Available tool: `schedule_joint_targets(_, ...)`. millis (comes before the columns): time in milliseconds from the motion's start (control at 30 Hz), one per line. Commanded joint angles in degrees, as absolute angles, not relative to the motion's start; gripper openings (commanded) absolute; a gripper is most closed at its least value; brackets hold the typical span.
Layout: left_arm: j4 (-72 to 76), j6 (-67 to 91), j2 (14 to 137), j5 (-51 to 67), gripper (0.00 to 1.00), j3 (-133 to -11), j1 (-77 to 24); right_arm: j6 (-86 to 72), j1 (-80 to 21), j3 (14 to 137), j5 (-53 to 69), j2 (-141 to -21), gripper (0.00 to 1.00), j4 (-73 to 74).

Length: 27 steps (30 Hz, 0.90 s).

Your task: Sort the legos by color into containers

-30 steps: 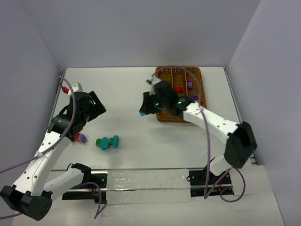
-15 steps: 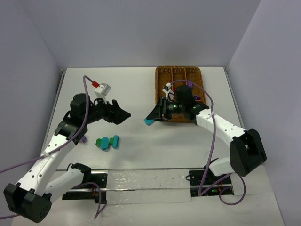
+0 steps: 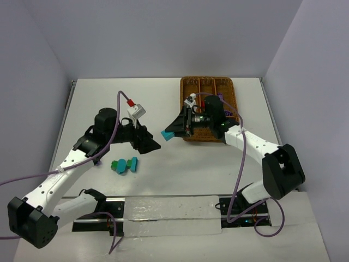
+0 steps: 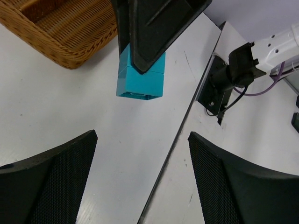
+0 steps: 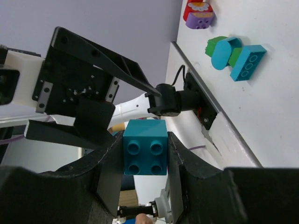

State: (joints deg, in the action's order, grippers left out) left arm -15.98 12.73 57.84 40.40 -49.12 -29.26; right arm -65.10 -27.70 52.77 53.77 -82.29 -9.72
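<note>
My right gripper is shut on a teal-blue lego, held in the air left of the brown wicker tray. In the right wrist view the lego sits stud-side toward the camera between the fingers. My left gripper is open and empty, pointing at the right gripper from close by. In the left wrist view the held lego hangs from the right fingers above my open gripper. A teal and green cluster of legos lies on the table below the left arm.
The right wrist view shows a red and purple lego pair, a green and teal pair and a teal brick on the table. The tray corner is near in the left wrist view. The table's front edge rail lies close.
The left arm has swung right and its open gripper now faces the right gripper. The right gripper has turned toward it, holding the teal lego throughout.
</note>
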Motion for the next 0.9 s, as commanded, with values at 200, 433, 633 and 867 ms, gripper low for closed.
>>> schedule_joint_targets(200,-11.32,12.33,61.11,37.93,0.83,-53.65,-34.13,-69.52,-28.76,53.96,56.35,-83.24,0.21,-15.03)
schedule_joint_targets(433,-9.51,13.32,63.47,34.60,0.79,-55.08,-36.50,-69.43,-29.75,54.02,56.25,-83.46,0.21,-15.21)
schedule_joint_targets(633,-8.48,13.74,64.63,33.37,0.74,-55.49,-37.18,-69.81,-30.32,53.67,56.10,-83.26,0.21,-15.82)
schedule_joint_targets(867,-7.83,14.10,63.61,32.46,0.49,-54.98,-37.27,-70.05,-30.41,53.45,56.07,-83.22,0.22,-16.25)
